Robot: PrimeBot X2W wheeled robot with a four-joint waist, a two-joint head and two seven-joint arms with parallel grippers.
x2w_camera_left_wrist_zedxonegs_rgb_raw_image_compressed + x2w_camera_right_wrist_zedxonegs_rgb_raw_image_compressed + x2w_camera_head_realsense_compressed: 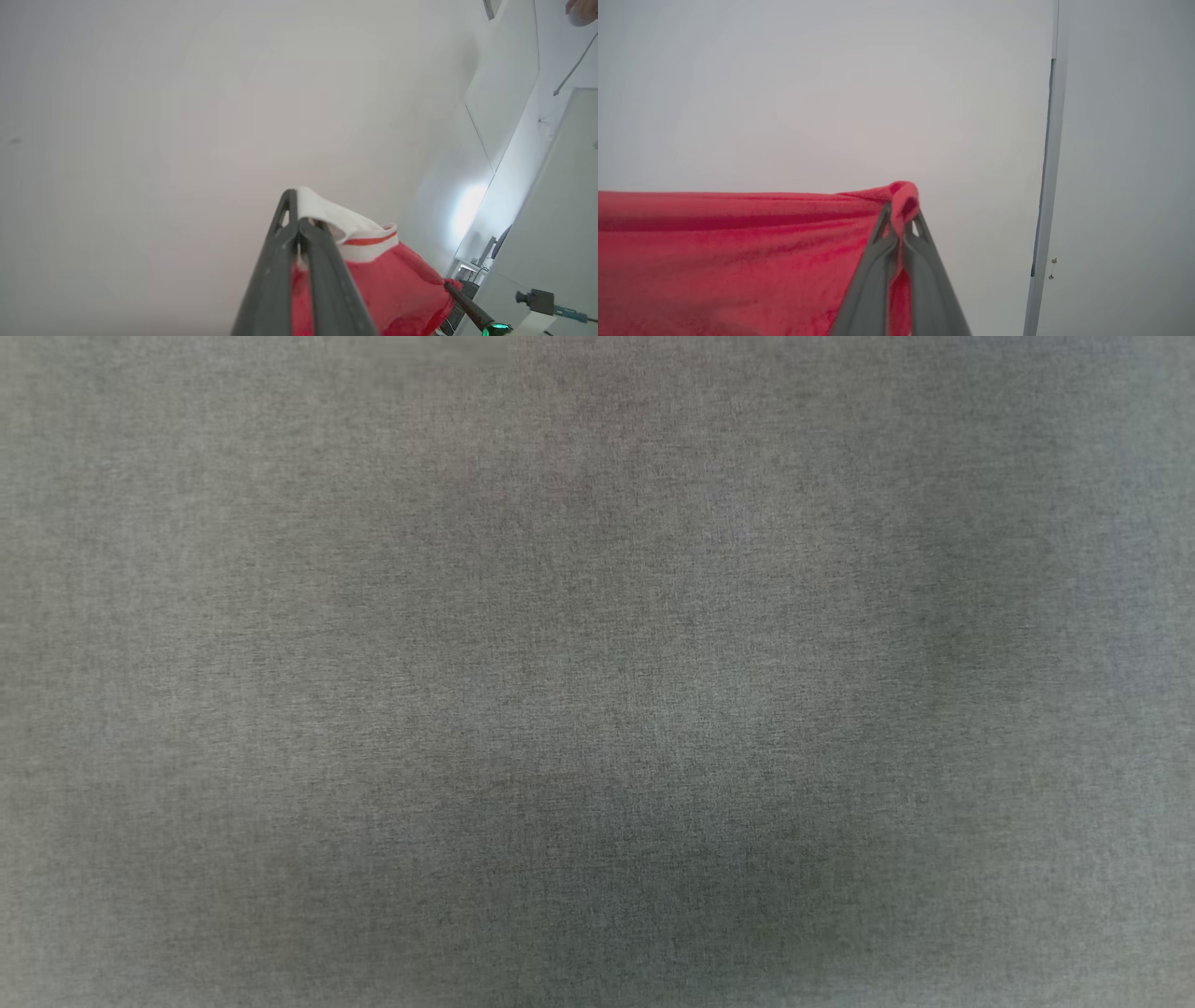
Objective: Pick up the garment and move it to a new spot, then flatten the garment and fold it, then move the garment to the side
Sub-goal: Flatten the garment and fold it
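While the left gripper [299, 210] pinches white sleeve trim and the right gripper [901, 219] a red corner (both clamped tight), the garment [738, 252] hangs raised between them; lower both together, edge taut.

The garment [714, 261] runs off the right wrist view's left and bottom edges.

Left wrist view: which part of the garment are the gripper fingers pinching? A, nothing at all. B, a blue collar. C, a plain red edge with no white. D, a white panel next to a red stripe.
D: the left gripper is shut on the garment at its white panel, and a thin red stripe runs just beside the fingers.
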